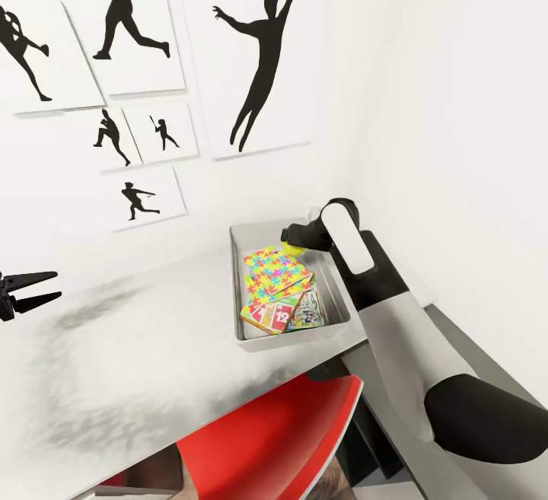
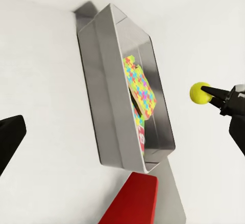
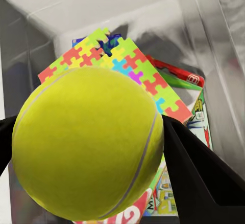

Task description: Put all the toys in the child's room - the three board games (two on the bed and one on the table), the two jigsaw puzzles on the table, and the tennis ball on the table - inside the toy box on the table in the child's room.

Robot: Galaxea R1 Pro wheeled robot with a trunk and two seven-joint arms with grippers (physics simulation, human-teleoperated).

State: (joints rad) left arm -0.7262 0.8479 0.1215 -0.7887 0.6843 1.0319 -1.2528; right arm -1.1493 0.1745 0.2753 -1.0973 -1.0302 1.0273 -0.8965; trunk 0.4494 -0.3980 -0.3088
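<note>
The toy box [image 1: 251, 332] holds jigsaw puzzles [image 1: 275, 272] over board games [image 1: 293, 313]; right gripper [image 2: 212, 92] clasps the tennis ball [image 3: 89, 144] above it.

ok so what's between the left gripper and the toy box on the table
Nothing: in the head view, bare white tabletop stretches from the open left gripper to the toy box.

The toy box [image 1: 243, 310] looks like smooth grey metal or plastic with a soft sheen. The tennis ball [image 3: 89, 144] is matt and felt-like, with a pale seam. The jigsaw puzzles [image 1: 275, 272] look like printed card. The table [image 1: 152, 348] top is matt white. The chair [image 1: 266, 439] is glossy red plastic.
</note>
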